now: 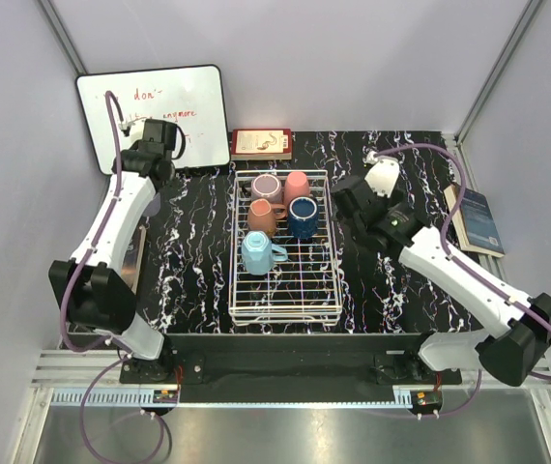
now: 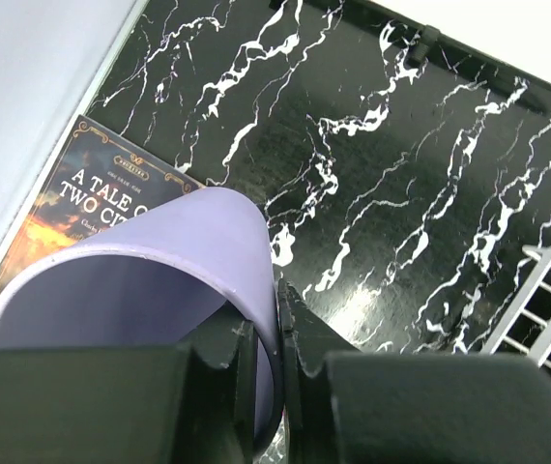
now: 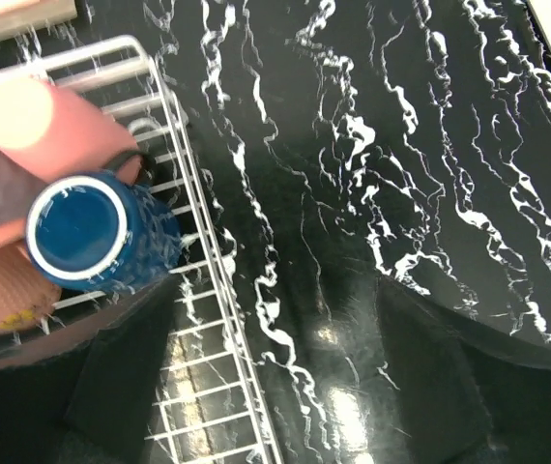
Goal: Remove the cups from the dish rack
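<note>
A paperback (image 2: 87, 198) titled "A TALE… TWO CI…" lies on the black, white-veined counter (image 2: 401, 193). The left hand (image 2: 277, 324) pinches the smooth lavender cup (image 2: 174, 256) by its wall. The right hand (image 3: 266, 362), spread, hangs beside the white wire dish rack (image 1: 295, 290), which holds five cups (image 1: 303, 217).

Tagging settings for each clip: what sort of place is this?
Probably a lab test cell, not a kitchen: plain panels enclose the black marbled table, two robot arms are bolted to its near edge, and a scribbled whiteboard sits far left.
</note>
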Robot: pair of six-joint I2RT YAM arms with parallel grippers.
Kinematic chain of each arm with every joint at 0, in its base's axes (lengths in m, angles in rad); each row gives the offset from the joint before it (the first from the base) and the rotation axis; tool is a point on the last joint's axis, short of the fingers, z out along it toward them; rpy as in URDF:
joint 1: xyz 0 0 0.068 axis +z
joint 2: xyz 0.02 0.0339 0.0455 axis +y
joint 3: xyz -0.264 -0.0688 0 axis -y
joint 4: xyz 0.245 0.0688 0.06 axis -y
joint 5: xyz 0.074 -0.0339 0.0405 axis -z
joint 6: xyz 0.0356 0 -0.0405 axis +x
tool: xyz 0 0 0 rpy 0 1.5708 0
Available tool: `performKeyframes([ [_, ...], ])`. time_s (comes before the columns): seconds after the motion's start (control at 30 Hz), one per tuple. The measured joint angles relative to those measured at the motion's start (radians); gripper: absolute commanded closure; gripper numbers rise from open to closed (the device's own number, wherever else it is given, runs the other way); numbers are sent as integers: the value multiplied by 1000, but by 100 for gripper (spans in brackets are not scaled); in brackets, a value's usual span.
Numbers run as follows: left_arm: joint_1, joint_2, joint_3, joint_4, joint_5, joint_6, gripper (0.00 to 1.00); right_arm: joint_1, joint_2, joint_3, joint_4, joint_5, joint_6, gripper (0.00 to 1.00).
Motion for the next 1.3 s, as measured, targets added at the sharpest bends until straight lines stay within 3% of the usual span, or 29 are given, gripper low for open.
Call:
performKeyframes([
  [0.03,6,17,17,-2,4,0,100,11,-7,-2,-2,24,3,31],
  [0.13,23,68,79,-2,28,1,100,18,-74,-45,39,65,-1,29],
  [0.17,28,87,98,0,38,3,100,16,-109,-68,60,63,-13,17],
  [0.27,42,154,146,7,66,9,100,16,-208,-116,116,45,-64,0],
  [0.4,64,258,188,11,121,11,100,16,-257,-124,176,16,-129,0],
  [0.63,93,420,241,12,208,7,100,16,-187,-124,192,-55,-181,0],
  [1.13,122,539,304,20,270,6,100,17,-89,-106,202,-103,-216,0],
  [1.3,122,551,308,20,271,4,80,17,-66,-94,203,-103,-223,0],
])
